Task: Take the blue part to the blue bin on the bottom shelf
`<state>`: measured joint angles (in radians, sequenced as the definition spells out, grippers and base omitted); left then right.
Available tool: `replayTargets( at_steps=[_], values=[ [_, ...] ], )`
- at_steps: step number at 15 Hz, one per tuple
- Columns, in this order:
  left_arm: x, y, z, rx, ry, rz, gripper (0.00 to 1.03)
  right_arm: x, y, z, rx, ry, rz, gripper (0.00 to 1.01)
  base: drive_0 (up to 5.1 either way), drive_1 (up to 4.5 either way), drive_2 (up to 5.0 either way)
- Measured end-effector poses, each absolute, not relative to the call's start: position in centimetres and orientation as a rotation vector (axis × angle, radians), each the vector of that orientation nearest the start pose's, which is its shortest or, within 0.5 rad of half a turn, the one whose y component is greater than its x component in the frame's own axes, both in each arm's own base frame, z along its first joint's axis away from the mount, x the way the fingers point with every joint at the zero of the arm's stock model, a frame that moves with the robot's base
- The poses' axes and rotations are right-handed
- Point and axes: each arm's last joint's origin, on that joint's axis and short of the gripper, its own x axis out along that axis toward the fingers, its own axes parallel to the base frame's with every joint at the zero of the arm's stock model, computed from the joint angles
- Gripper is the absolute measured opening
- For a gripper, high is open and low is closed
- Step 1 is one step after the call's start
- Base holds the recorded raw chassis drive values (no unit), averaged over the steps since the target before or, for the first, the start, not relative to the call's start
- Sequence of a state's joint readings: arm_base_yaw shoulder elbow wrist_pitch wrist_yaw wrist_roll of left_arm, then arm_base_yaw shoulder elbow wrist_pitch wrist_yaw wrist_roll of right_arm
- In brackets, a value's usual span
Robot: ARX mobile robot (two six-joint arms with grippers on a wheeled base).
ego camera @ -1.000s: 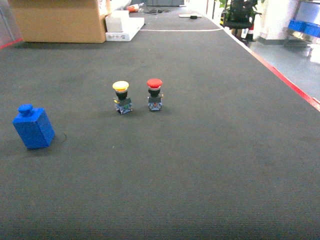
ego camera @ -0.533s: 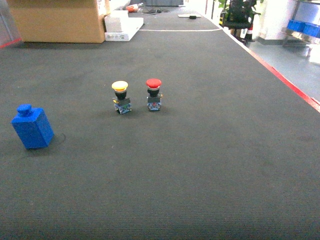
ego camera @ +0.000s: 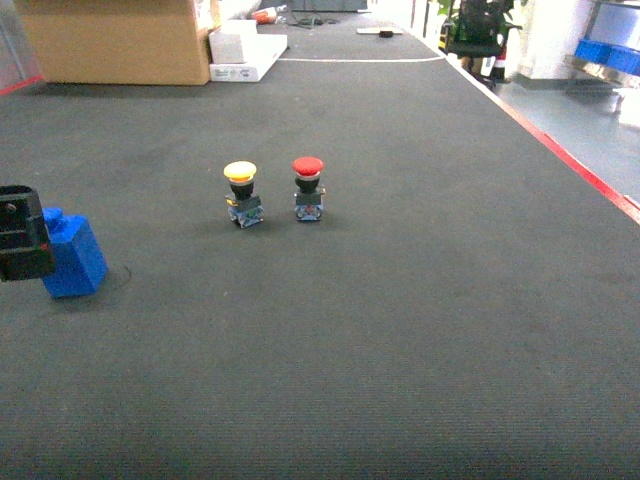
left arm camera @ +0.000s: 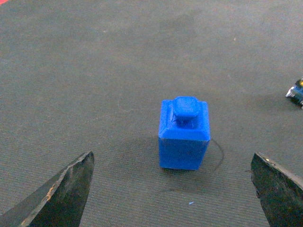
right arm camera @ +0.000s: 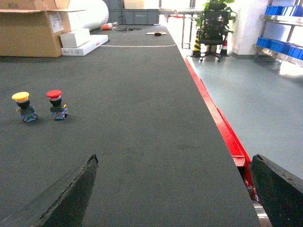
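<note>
Yellow push button (ego camera: 241, 192) beside red push button (ego camera: 308, 186) — upright on dark mat (ego camera: 400, 300); cardboard box (ego camera: 115, 40) behind.

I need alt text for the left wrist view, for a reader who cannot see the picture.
A blue part with a knob on top stands on a dark mat, centred ahead of the open left gripper, whose two dark fingertips frame the bottom corners. A small object is cut off at the right edge.

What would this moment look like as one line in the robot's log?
stage: approach | left gripper: open, short of blue part | right gripper: open, idle | part: on mat, ungrasped
</note>
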<state>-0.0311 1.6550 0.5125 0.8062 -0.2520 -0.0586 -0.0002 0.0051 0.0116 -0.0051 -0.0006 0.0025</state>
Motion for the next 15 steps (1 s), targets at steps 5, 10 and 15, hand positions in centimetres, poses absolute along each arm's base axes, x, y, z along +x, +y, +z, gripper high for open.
replayTargets(
  at_steps=[5,10,15],
  values=[
    [32.3,0.4,11.0,0.045,0.393,0.174,0.98,9.7,0.0,16.7,0.003,-0.001,0.000,0.98,0.0,0.00,0.0],
    [35.0,1.1,9.6,0.058,0.402,0.152,0.98,9.7,0.0,16.7,0.002,-0.001,0.000,0.98,0.0,0.00,0.0],
    [37.1,1.4,7.4,0.106,0.423,0.115,0.98,9.7,0.0,16.7,0.002,-0.002,0.000,0.98,0.0,0.00,0.0]
  ],
)
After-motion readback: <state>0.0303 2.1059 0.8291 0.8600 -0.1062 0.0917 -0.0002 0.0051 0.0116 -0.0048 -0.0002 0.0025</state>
